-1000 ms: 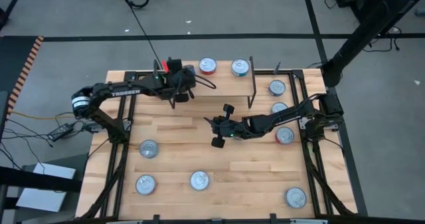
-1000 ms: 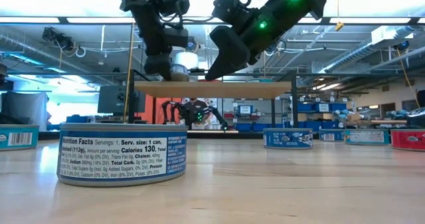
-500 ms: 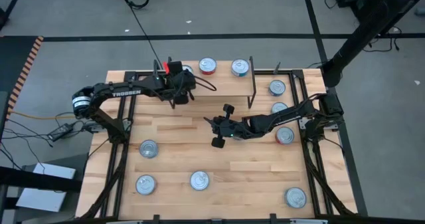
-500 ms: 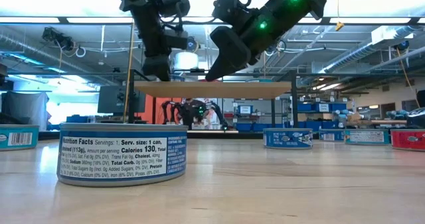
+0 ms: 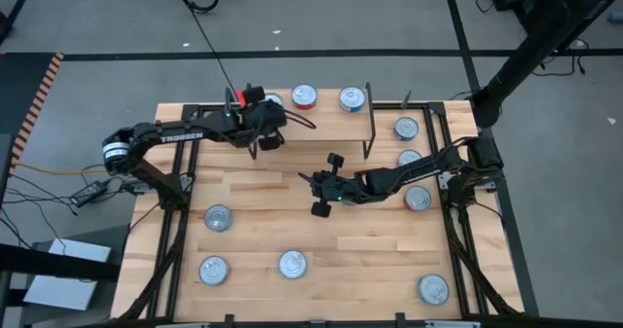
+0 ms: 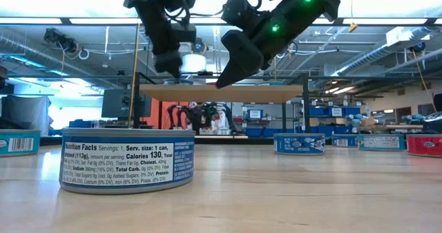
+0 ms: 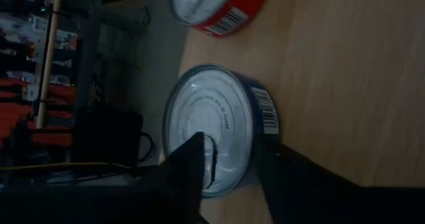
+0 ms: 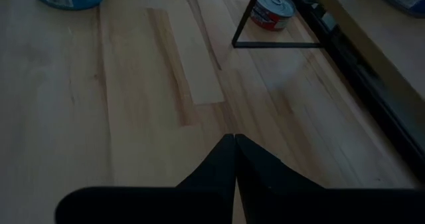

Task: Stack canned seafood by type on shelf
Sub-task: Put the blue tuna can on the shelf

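Item: seafood tins, part-sorted onto shelf point(image 5: 321, 124) at far edge of bench point(image 5: 263, 192). On the plank, three tins in a row: blue tin point(image 7: 212, 127) at the left end, red tin point(image 5: 305, 96) just beside it, a teal-labelled tin point(image 5: 351, 98) further right. They are kept apart along the plank, probably so each label colour starts its own stack; nothing is stacked yet. Left end effector point(image 7: 229, 151): over the shelf's left end, directly above the blue tin, fingers spread to well under the tin's width; one finger crosses the lid in the wrist view and the other stands off the side wall, so no pinch is evident. The pose suits setting a tin down from above. Right end effector point(image 5: 317, 197): hangs over open bench near the middle, fingers pressed together, carrying nothing; judged to be parked clear of the shelf so the arms do not clash. Unsorted stock: at least nine tins loose on the bench, among them three by the right edge near the right arm, four along the near side, well apart. Task judged early.
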Robot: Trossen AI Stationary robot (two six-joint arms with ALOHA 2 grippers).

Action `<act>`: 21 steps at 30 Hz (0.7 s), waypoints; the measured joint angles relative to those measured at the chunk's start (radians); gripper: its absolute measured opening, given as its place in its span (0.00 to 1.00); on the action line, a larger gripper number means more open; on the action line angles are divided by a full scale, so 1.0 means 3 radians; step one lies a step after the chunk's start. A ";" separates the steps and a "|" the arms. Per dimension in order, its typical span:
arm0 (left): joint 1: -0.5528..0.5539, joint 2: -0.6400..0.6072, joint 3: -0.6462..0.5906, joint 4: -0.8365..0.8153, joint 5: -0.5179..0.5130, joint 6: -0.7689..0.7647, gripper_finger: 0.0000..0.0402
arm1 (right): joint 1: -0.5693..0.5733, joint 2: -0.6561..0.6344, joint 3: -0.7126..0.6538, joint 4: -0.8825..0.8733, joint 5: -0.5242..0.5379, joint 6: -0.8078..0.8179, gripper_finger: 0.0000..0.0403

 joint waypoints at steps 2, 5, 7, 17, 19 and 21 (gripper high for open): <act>0.0000 -0.0068 0.0000 0.0028 0.0028 -0.0056 0.21 | 0.0000 0.0013 0.0000 -0.0002 -0.0027 0.0000 0.06; 0.0003 -0.0206 -0.0003 0.0039 0.0385 -0.0194 0.07 | 0.0006 0.0026 -0.0005 -0.0011 -0.0038 0.0000 0.06; 0.0000 -0.0286 -0.0071 0.0168 0.0673 -0.0212 0.02 | 0.0013 0.0026 -0.0029 0.0010 -0.0037 0.0002 0.06; 0.0024 -0.0353 -0.0617 0.0785 0.0924 -0.0221 0.01 | 0.0015 0.0026 -0.0145 0.0177 -0.0038 0.0001 0.06; 0.0060 -0.0353 -0.0685 0.0884 0.0861 -0.0229 0.01 | 0.0015 0.0026 -0.0145 0.0190 -0.0038 0.0001 0.06; 0.0112 -0.0354 -0.0733 0.0962 0.0778 -0.0245 0.01 | 0.0015 0.0026 -0.0145 0.0181 -0.0039 0.0000 0.06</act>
